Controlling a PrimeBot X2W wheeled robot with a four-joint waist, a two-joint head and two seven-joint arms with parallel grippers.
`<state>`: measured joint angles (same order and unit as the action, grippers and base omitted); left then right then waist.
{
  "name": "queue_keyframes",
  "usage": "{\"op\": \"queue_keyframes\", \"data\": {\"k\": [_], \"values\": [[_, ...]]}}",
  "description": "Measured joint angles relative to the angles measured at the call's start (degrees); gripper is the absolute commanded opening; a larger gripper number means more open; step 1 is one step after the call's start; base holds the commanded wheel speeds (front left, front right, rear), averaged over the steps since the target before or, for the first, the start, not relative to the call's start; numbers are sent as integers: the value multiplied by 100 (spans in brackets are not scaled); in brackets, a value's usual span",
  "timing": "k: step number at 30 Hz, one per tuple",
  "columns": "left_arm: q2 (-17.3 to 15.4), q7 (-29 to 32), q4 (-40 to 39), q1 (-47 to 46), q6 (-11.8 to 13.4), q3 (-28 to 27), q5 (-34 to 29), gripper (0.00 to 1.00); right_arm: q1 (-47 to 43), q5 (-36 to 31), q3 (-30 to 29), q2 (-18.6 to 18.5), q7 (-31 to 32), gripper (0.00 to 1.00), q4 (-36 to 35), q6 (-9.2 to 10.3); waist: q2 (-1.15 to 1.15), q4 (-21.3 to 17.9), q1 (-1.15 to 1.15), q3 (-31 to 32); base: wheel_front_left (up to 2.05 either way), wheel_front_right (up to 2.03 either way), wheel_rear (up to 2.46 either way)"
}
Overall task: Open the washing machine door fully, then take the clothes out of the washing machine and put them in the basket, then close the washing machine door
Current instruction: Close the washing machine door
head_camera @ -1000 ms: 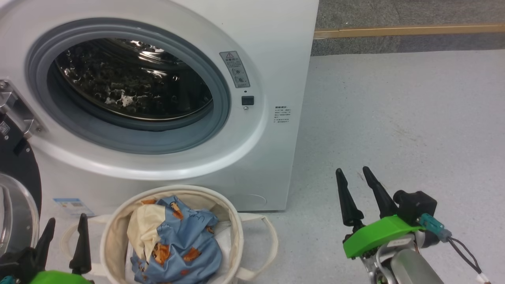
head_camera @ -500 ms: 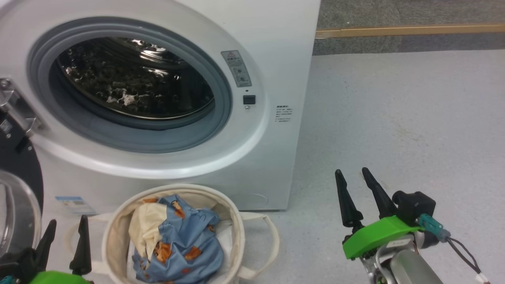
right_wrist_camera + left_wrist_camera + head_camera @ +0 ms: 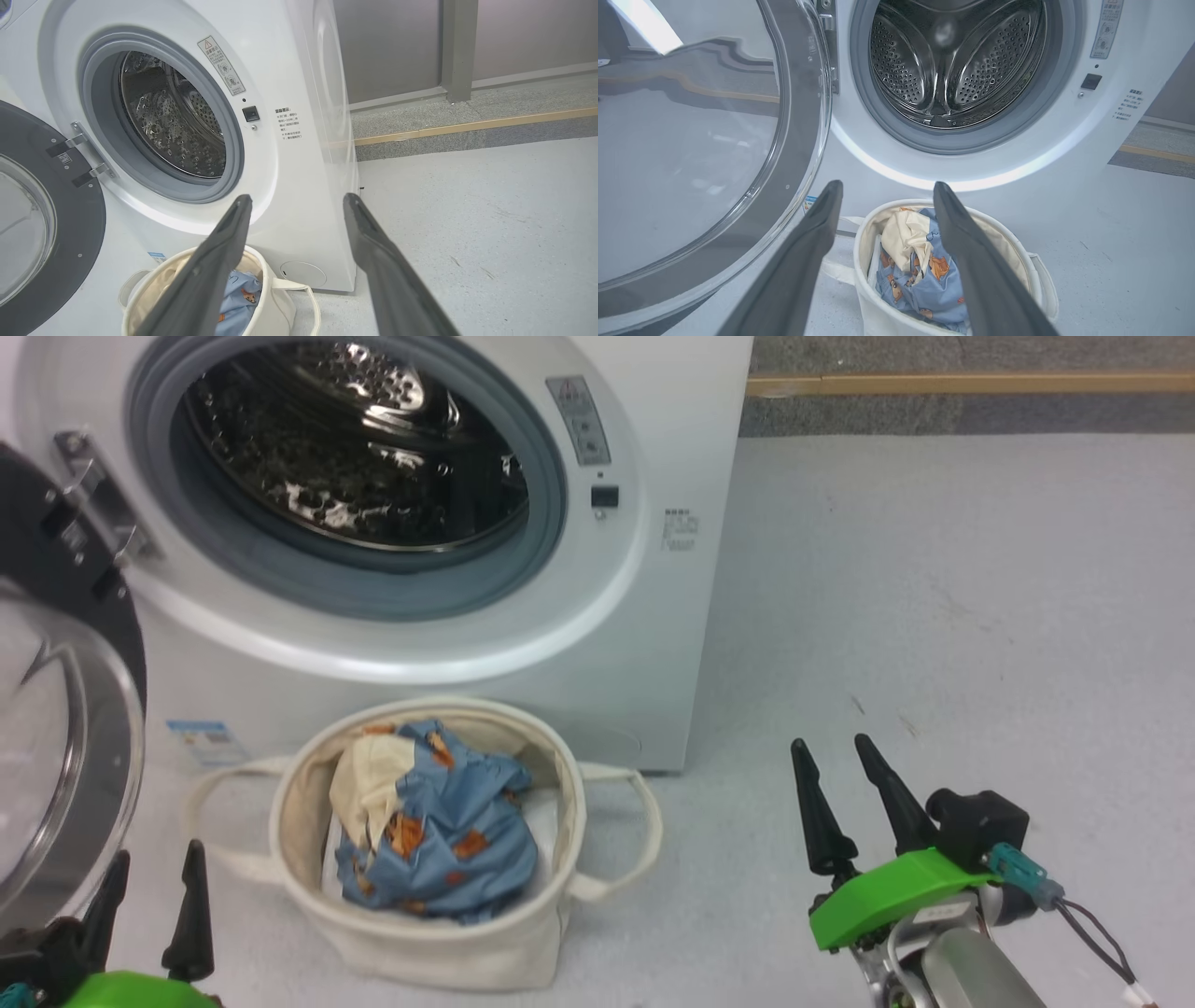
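- Floor [image 3: 934, 616]: pale grey, speckled, scuffed. A wood-coloured strip [image 3: 934, 383] crosses its far edge. Right wrist view shows grey wall panels [image 3: 397, 46] & a grey post [image 3: 458, 46] behind it.
- Washing machine [image 3: 653, 653]: big white front-loader on the floor, upper left of head view. A grey gasket [image 3: 373, 602] rings the opening. Steel drum [image 3: 345, 457] inside is shiny w/ many small holes.
- Machine front: warning sticker [image 3: 579, 420], small black square latch [image 3: 605, 496] below it, blue label [image 3: 201, 742] low at left, round cover [image 3: 302, 274] low at right.
- Washing machine door [image 3: 56, 728]: stands wide open at the left on a metal hinge [image 3: 98, 499]. Wide black ring round bulging clear glass. In head view it sits just above the left claw, beside the basket.
- Basket [image 3: 448, 947]: round cream canvas bin w/ two loop handles [image 3: 656, 826]. It is on the floor right in front of the machine, below the opening, btwn the two claws.
- Clothes [image 3: 434, 831]: crumpled heap inside the basket. Light blue w/ orange-brown bears, cream part at upper left. Plain white cloth [image 3: 549, 831] shows beside them.
- Left claw [image 3: 157, 854]: lower left, fingers spread apart, empty; basket just to its right.
- Right claw [image 3: 831, 747]: lower right over bare floor, well apart from the basket. Fingers apart, empty; green bracket [image 3: 887, 896] at its base.
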<state>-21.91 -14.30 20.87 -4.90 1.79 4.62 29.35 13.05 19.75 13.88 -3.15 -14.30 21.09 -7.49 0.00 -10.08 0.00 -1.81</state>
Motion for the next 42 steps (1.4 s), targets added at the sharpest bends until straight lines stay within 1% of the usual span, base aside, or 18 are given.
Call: {"op": "queue_keyframes", "data": {"k": [5, 11, 15, 18, 21, 28, 35, 42], "values": [[-1, 0, -2, 0, -30, 2, -73, 100, 0, 0, 0, 0, 0, 100, 0, 0, 0, 3, 0, -8, -159, 155, 4], [10, 0, -41, 10, -29, -27, -152, 100, -5, 1, 33, 0, 0, 100, 0, 0, 0, -3, 0, -11, -84, 84, 0], [21, 0, -57, 9, -21, -148, -190, 100, -5, 1, 51, 0, 0, 100, 0, 0, 0, -17, 0, -11, -27, 27, 0], [121, 0, -108, 9, -21, -288, -179, 100, -5, 1, 54, 0, 0, 100, 0, 0, 0, -7, 0, -11, 0, 0, 0], [132, 0, -164, 9, 1, -367, -267, 100, -4, 1, 57, 0, 0, 100, 0, 0, 0, 9, 0, -12, 0, 0, 0], [160, 0, -219, 9, -26, -459, -450, 100, -4, 2, 83, 0, 0, 100, 1, 0, 0, 77, 0, 15, 0, 0, 0], [250, 0, -220, 10, -34, -647, -543, 100, -5, 3, 92, 0, 0, 100, 1, 0, 0, 268, 0, 21, 0, 0, 0], [323, 0, -221, 18, -37, -886, -604, 100, -31, 52, 151, 0, 0, 100, 1, 0, 0, 645, 0, 55, 0, 0, 0]]}}
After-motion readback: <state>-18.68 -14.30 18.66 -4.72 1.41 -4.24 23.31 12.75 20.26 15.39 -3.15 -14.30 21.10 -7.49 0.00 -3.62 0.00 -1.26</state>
